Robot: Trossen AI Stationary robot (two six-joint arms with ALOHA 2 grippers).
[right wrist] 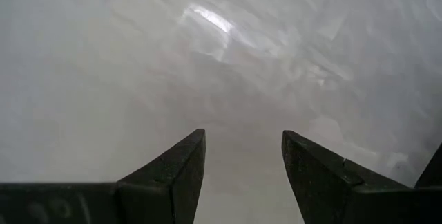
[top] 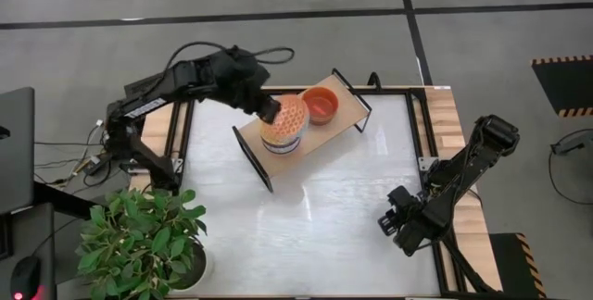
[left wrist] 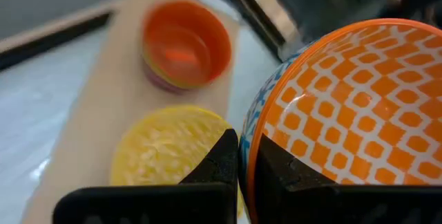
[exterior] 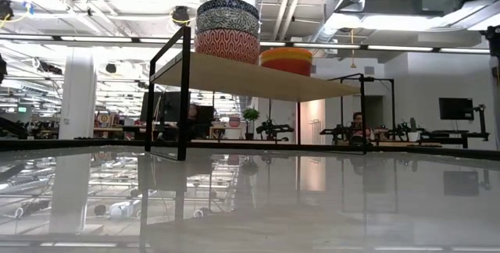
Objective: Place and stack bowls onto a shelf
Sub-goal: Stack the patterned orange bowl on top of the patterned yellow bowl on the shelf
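Observation:
My left gripper [top: 269, 110] is over the left part of the light-wood shelf [top: 343, 115] and is shut on an orange-lattice bowl [top: 285, 120] with a blue-white outside [exterior: 226, 8]. This bowl hangs directly over a stack of patterned bowls [exterior: 226, 44] that stands on the board; the stack's top bowl is yellow inside [left wrist: 162, 151]. A red-orange bowl [top: 321, 104] tops a second short stack farther along the board. My right gripper [top: 394, 221] waits open over the table near its right edge. My left gripper [left wrist: 247, 141] pinches the rim [left wrist: 243, 124] of the orange-lattice bowl, one finger [left wrist: 224, 156] on the blue-white outside wall and the other finger [left wrist: 280, 165] inside. It comes from above, slanting from the table's left. The bowl is roughly upright; whether its base touches the stack, I cannot tell.
The shelf stands slantwise on black frame ends [top: 252, 156] at the far middle of the white tabletop [top: 315, 217]. A potted plant [top: 139, 235] stands at the near left corner. The right wrist view shows only bare tabletop [right wrist: 207, 58] ahead of the open fingers.

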